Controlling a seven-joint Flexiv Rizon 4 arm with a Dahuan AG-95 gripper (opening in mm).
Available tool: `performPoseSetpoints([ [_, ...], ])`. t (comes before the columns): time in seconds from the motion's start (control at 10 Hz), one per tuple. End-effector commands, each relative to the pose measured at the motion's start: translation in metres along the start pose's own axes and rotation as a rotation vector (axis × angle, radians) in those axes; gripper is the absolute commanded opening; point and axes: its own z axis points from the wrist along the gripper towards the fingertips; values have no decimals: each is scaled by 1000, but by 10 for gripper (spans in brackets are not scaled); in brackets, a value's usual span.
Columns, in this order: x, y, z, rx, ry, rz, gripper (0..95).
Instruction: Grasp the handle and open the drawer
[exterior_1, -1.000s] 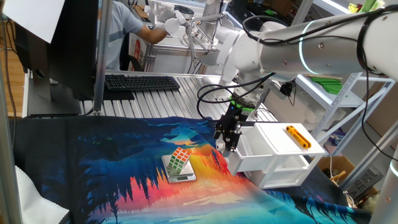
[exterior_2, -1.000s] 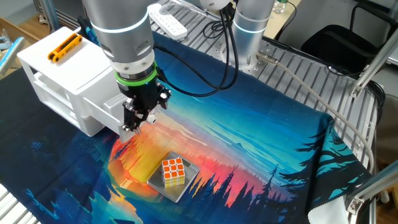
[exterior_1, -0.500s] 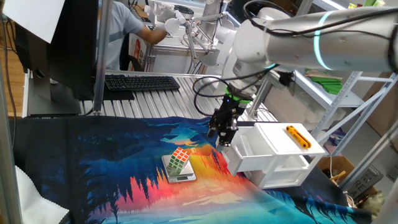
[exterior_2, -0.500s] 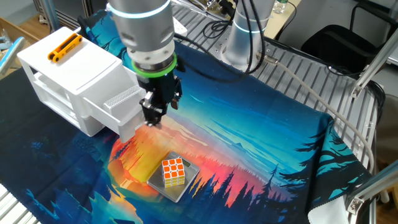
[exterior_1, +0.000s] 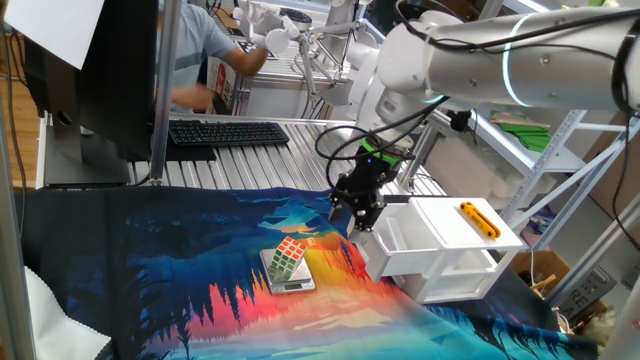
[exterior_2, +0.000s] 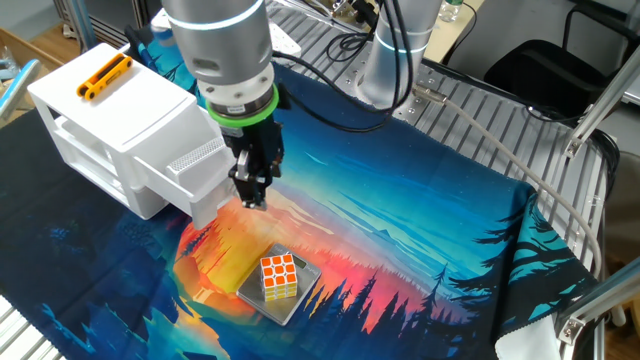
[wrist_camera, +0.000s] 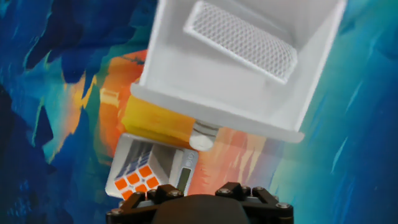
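No readable text anywhere: nothing legible on the cabinet (exterior_1: 455, 245), the scale (wrist_camera: 186, 177) display, or the keyboard (exterior_1: 228, 132) keys.

A Rubik's cube (exterior_2: 279, 277) sits on a small scale (exterior_2: 300, 296) on the printed cloth (exterior_2: 420, 210).

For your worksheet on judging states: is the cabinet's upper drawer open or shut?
Open. The drawer juts out from the white cabinet, its inside visible from the hand view.

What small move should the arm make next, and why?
Probably raise the gripper straight up, away from the drawer. The upper drawer already stands pulled out of the white cabinet, and the gripper appears clear of its front. The Rubik's cube lies below, so moving upward seems safest.
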Motion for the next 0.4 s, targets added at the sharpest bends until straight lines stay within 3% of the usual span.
performPoseSetpoints([
  [0.1,-1,-4,-4,0,-6,-110,570],
  [0.4,-2,-8,-9,-3,-7,-134,570],
])
